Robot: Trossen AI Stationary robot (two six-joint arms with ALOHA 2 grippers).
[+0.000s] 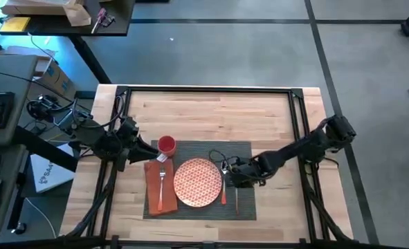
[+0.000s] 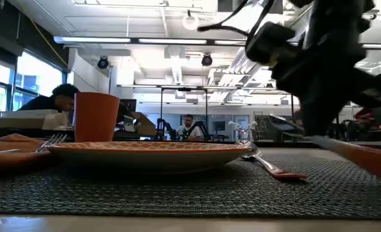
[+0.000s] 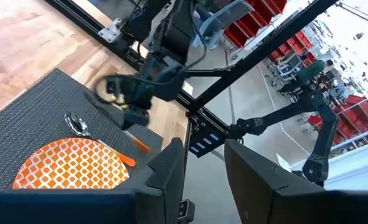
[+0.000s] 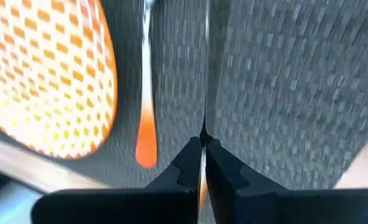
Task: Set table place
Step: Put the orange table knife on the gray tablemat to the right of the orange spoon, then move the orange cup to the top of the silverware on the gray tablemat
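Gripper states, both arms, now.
Left gripper: open, empty, near the cup.
Right gripper: shut on the knife over the placemat.

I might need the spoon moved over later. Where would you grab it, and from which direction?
Take the spoon by its orange handle, from straight above with the pincer across it: it lies flat on the placemat close beside the plate, so a sideways approach looks blocked.

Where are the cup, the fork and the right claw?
cup point(image 1: 167, 145): high view, on its open top.
fork point(image 1: 161, 181): high view, mid-handle, on the napkin.
right claw point(image 4: 202, 144): right wrist view, between its fingertips, pinching a thin utensil.
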